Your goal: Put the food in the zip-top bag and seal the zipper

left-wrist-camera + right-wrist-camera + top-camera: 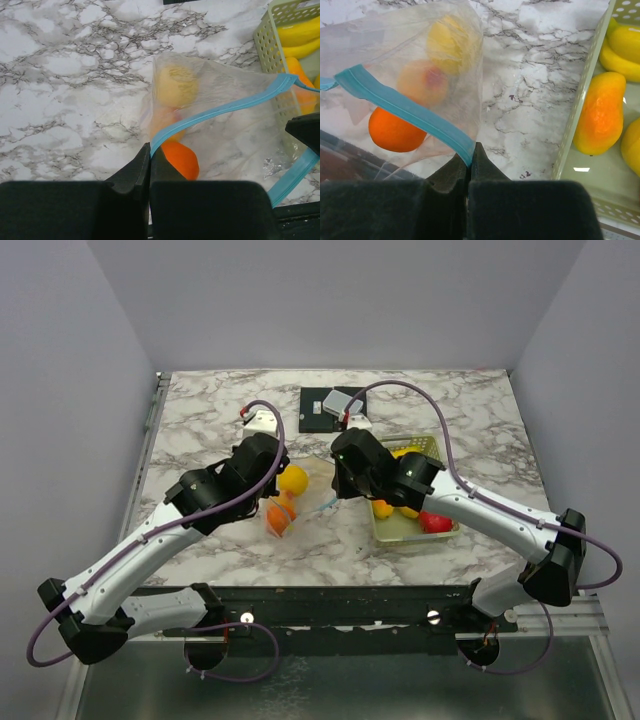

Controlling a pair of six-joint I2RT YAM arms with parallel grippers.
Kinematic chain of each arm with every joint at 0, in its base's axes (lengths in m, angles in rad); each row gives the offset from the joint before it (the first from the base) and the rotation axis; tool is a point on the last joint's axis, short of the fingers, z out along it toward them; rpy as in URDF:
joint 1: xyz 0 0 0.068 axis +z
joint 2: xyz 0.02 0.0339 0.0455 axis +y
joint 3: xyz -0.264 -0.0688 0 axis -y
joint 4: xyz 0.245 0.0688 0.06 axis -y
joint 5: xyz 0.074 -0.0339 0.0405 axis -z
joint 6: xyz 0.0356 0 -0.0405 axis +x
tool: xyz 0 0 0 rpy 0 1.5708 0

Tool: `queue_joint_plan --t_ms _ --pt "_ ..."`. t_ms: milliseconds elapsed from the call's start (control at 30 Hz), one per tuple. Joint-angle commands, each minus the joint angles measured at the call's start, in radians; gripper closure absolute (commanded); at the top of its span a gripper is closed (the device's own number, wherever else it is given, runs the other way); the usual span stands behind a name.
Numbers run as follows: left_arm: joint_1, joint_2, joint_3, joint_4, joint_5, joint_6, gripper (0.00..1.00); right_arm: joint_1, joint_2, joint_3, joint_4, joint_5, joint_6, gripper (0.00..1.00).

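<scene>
The clear zip-top bag point(305, 502) hangs between my two grippers. My left gripper point(149, 148) is shut on one side of the light blue zipper point(220, 110). My right gripper point(471, 151) is shut on the zipper's point(405, 107) other side. Inside the bag sit an orange point(392, 132), a yellow lemon point(447, 42) and a peach-coloured fruit point(422, 80). More food lies in the basket: a banana point(625, 50), an orange-yellow fruit point(600, 112) and a red apple point(433, 522). The bag's mouth stands apart between the two strips.
The pale yellow-green slotted basket point(440, 445) stands on the marble table to the right of the bag, under my right arm. A black square pad point(318, 412) with a small grey block on it lies at the back centre.
</scene>
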Motion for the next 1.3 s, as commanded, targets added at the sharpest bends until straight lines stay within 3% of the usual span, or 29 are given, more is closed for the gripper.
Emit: queue_joint_plan --t_ms 0,267,500,800,933,1267 --pt "0.002 0.009 -0.027 0.021 0.005 -0.007 1.0 -0.005 -0.015 -0.036 0.043 -0.041 0.032 0.99" --pt "0.003 0.016 -0.044 0.031 -0.002 -0.007 1.0 -0.005 -0.035 0.003 -0.006 -0.009 0.023 0.77" --pt "0.005 0.033 -0.042 0.049 0.006 -0.002 1.0 -0.007 -0.09 0.047 -0.097 0.095 0.024 0.49" --pt "0.003 0.05 -0.034 0.063 0.02 0.001 1.0 -0.034 -0.185 0.019 -0.198 0.219 0.032 0.35" --pt "0.005 0.05 -0.026 0.063 0.022 0.002 1.0 -0.062 -0.215 -0.032 -0.233 0.253 0.04 0.33" --pt "0.004 0.051 -0.018 0.062 0.027 0.005 1.0 -0.206 -0.272 -0.226 -0.215 0.191 0.053 0.24"
